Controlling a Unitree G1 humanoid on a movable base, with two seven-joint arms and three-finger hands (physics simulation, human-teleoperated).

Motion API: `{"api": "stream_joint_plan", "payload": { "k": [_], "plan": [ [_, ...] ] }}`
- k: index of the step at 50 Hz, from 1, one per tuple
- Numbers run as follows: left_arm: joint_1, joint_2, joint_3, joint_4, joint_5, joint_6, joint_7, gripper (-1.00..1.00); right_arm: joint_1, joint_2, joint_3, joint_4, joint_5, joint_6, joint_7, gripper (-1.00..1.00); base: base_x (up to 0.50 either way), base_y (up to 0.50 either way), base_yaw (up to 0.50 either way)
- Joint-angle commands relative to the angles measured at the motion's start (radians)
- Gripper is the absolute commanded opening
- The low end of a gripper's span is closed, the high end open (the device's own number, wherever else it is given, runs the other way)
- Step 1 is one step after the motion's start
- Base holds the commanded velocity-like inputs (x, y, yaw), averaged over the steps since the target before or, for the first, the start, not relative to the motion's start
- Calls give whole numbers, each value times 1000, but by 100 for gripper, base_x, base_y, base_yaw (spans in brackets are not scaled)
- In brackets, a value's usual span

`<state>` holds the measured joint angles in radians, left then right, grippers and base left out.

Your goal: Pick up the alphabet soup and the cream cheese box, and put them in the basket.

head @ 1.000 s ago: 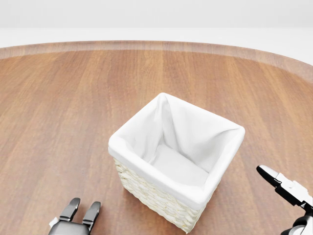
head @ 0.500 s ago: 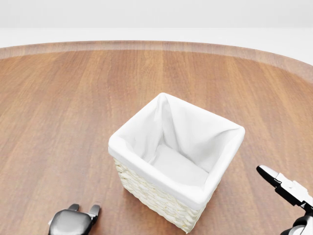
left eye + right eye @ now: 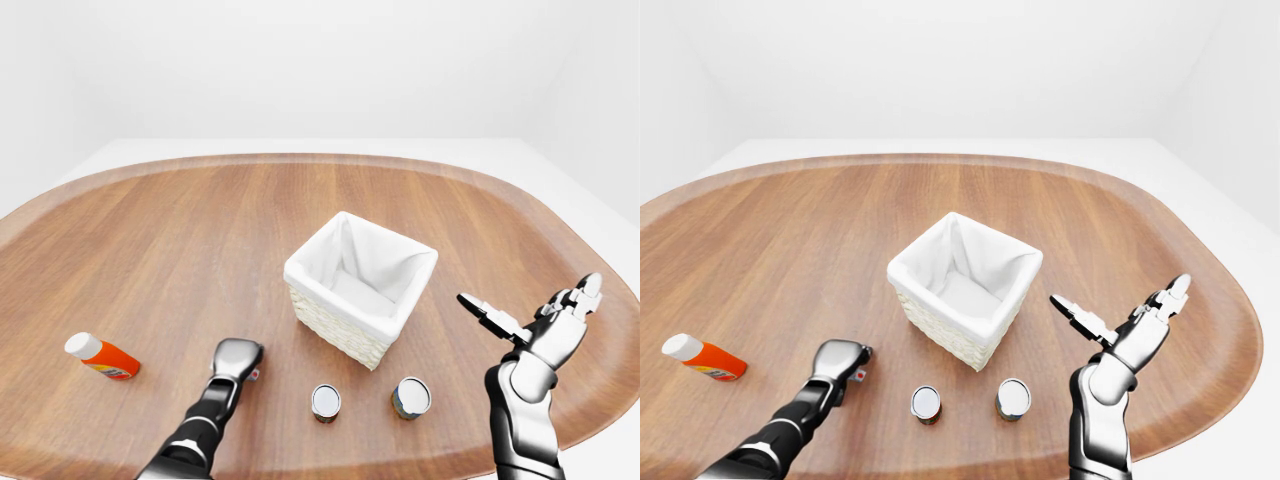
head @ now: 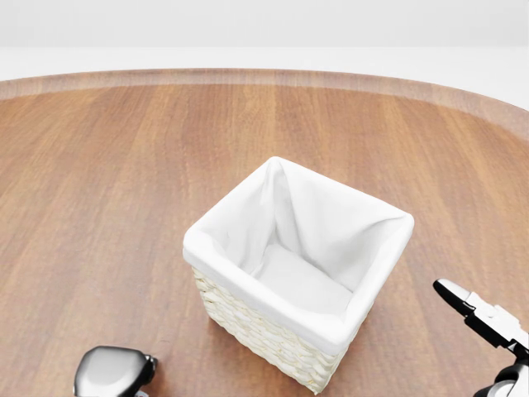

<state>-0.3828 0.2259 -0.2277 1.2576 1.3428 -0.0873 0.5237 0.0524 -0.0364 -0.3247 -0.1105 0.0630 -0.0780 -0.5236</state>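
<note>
The wicker basket (image 3: 338, 325) with its white cloth liner stands mid-table with nothing inside it. Below it in the left-eye view sit two small cans, one silvery (image 3: 325, 401) and one with a darker label (image 3: 410, 397); I cannot tell which is the alphabet soup. My left hand (image 3: 237, 358) rests low on the table, left of the cans, fingers curled under. A red-and-white corner of a small box (image 3: 254, 375), taken as the cream cheese box, peeks out beside it. My right hand (image 3: 528, 305) is raised, open and holding nothing, right of the basket.
An orange bottle with a white cap (image 3: 100, 357) lies at the far left of the oval wooden table (image 3: 180, 230). The table's rim (image 3: 600, 300) curves just past my right hand.
My left hand's fingers, stretched out a second ago, have folded under the palm. The basket, the right hand and the camera have not moved.
</note>
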Motion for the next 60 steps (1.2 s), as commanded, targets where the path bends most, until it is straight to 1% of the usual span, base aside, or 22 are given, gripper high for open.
{"api": "stream_joint_plan", "payload": {
  "k": [1, 17, 21, 33, 34, 35, 36, 37, 38, 39, 40, 41, 42, 44, 46, 49, 51, 52, 53, 55, 57, 60],
  "plan": [
    [253, 42, 35, -72, -2, 5, 0, -100, 0, 0, 0, 1, 0, -1, 0, 100, 0, 0, 0],
    [414, 80, 104, -404, 8, 2, 0, -100, -3, -2, 1, 6, 1, 4, 0, 100, 0, 0, 0],
    [490, 80, 145, -572, 8, 0, 0, -100, -4, -2, 1, 9, 1, 2, 0, 100, 0, 0, 0],
    [506, 66, 192, -620, 7, 0, 0, -100, -2, -1, 1, 4, 0, 4, 0, 100, 0, 0, 0],
    [506, 55, 201, -625, 14, 35, 0, -100, -2, -1, 1, 4, 0, 4, 0, 100, 0, 0, 0],
    [505, 62, 196, -625, 6, 0, 0, -100, -4, -2, 1, 9, 0, 1, 0, 100, 0, 0, 0],
    [505, 62, 196, -625, 4, 0, 0, -100, -2, -2, 1, 6, 1, 3, 0, 100, 0, 0, 0],
    [510, 51, 207, -640, 3, 34, 0, -100, -2, -2, 1, 6, 1, 4, 0, 100, 0, 0, 0],
    [511, 50, 207, -642, 2, 36, 0, -100, -2, -2, 1, 6, 1, 4, 0, 100, 0, 0, 0],
    [514, 57, 205, -647, -9, 2, 0, -100, -3, -2, 1, 11, 0, 1, 0, 100, 0, 0, 0],
    [513, 58, 206, -646, -13, 0, 0, -100, -3, -2, 1, 9, 1, 3, 0, 100, 0, 0, 0],
    [508, 41, 218, -649, -1, 66, 0, -100, -3, -2, 1, 8, 1, 4, 0, 100, 0, 0, 0],
    [519, 50, 212, -665, -19, 15, 0, -100, -3, -2, 1, 9, 1, 3, 0, 100, 0, 0, 0],
    [504, 50, 214, -653, -18, 14, 0, -100, -4, -3, 1, 9, 1, 4, 0, 100, 0, 0, 0],
    [499, 40, 220, -669, -21, 39, 0, -100, -4, -3, 1, 9, 1, 5, 0, 100, 0, 0, 0],
    [488, 34, 211, -655, -20, 47, 0, -100, -7, -4, 2, 17, 1, 0, 0, 100, 0, 0, 0],
    [478, 31, 208, -646, -35, 31, 0, -100, -4, -3, 2, 6, 2, 9, 0, 100, 0, 0, 0],
    [471, 25, 208, -642, -31, 51, 0, -100, -5, -3, 2, 6, 1, 10, 0, 100, 0, 0, 0],
    [450, 15, 210, -620, -15, 109, 0, -100, -6, -3, 3, 8, 1, 9, 0, 100, 0, 0, 0],
    [450, 14, 196, -635, -18, 108, 0, -100, -6, -4, 2, 12, 1, 6, 0, 100, 0, 0, 0],
    [456, 13, 178, -678, 16, 132, 0, -100, -5, -3, 2, 11, 1, 7, 0, 100, 0, 0, 0],
    [461, 2, 184, -757, 7, 129, 0, -100, -7, -5, 2, 21, 2, -1, 0, 100, 0, 0, 0]
  ]
}}
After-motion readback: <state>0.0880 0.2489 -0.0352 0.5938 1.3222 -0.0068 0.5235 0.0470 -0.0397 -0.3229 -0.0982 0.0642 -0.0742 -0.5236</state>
